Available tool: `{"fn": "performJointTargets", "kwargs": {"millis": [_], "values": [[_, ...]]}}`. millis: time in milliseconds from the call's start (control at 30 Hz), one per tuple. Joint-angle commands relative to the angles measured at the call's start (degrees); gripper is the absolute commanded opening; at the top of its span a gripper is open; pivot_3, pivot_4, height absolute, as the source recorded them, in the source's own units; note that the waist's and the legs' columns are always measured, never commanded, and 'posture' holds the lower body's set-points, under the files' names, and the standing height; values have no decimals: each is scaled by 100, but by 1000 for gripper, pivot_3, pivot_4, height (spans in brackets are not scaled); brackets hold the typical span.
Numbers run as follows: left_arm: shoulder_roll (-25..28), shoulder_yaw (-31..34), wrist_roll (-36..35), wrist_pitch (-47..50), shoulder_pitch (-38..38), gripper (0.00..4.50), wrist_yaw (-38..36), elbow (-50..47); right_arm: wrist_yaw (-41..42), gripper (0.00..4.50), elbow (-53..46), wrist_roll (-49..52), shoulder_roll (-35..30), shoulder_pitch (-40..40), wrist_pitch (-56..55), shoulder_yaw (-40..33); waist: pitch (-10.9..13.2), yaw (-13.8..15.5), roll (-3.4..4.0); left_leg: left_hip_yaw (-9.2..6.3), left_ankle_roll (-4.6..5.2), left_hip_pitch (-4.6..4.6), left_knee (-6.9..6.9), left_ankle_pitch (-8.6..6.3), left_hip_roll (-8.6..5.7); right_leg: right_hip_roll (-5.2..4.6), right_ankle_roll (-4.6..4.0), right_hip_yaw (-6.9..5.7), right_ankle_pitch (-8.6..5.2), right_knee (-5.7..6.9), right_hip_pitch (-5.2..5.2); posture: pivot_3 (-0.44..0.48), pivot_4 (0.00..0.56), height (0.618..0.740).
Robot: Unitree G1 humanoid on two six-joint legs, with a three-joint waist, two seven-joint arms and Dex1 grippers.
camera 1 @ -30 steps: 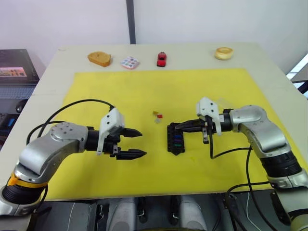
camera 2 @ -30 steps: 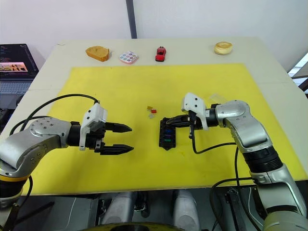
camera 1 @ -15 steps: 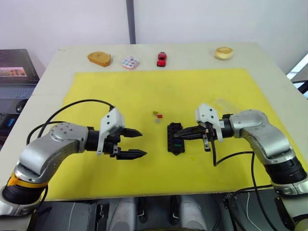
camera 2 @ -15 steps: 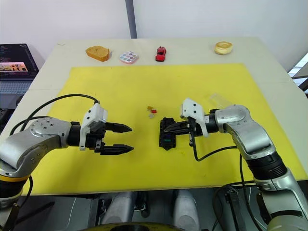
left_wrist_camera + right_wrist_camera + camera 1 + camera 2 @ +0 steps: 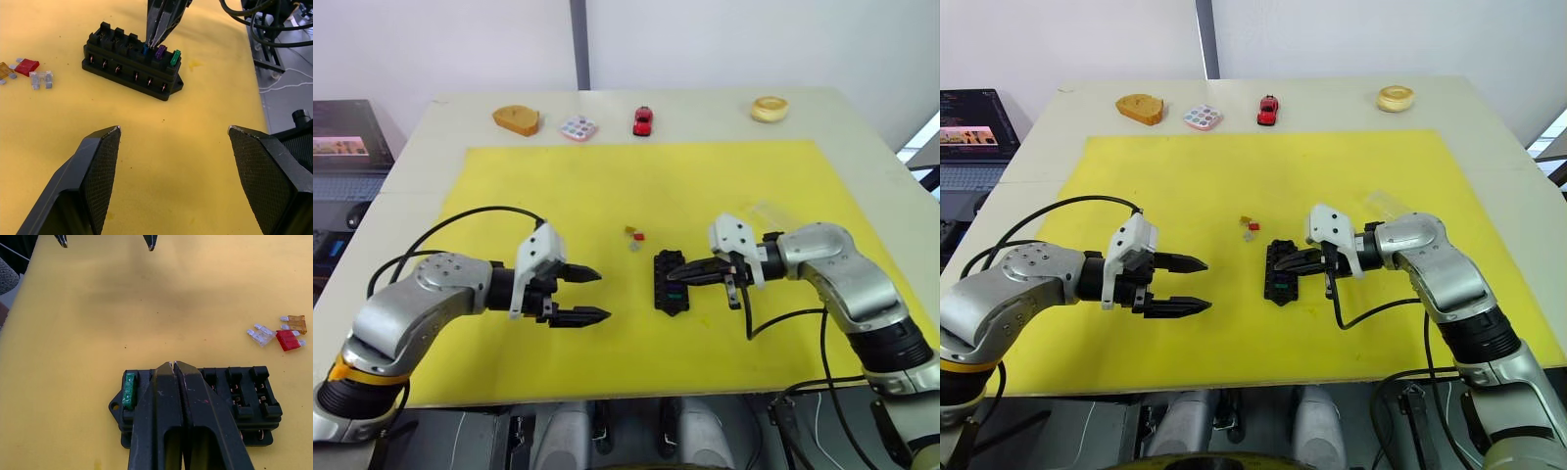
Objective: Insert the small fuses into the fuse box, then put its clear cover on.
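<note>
Right gripper [image 5: 155,45] dropped onto black slotted fuse box [image 5: 132,61], jaws pinched shut over teal-blue blade fuse [image 5: 145,49], probably seating it; left gripper [image 5: 590,295] gaping empty.

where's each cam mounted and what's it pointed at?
Head stereo pair: forward and down over the yellow mat; both arms show, left gripper open, right gripper at the fuse box.
Left wrist: along its own spread fingers toward the fuse box.
Right wrist: along its shut fingers, over the box.
Shared: fuse box, loose fuses.
</note>
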Motion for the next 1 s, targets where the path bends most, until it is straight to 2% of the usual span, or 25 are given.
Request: {"fn": "performJointTargets", "kwargs": {"millis": [33,467,667,1000], "values": [[57,197,-49,-43,-35,3676,-1,-135,-35,39,240,-241,-2,37,76,209,0,-2,0,-1,0,0,0,0,0,0,-1,0,0,0,0,0,150,740],[84,178,53,-141,-25,3676,-21,-84,-163,39,377,-487,-86,69,237,497,-3,-1,0,-6,-1,2,6,-1,0,-1,-4,-2,-2,0,2,0,150,740],[67,203,63,-161,-8,3676,-1,-89,-199,39,370,-597,-178,73,321,610,-7,15,-5,-10,1,34,4,-5,0,-6,-8,-4,-4,-5,10,0,150,740],[45,227,63,-177,17,3676,21,-81,-28,39,165,-438,-353,160,389,532,-13,131,-8,-9,2,39,3,-7,-1,-22,-10,-3,-5,-10,12,0,150,740]]}}
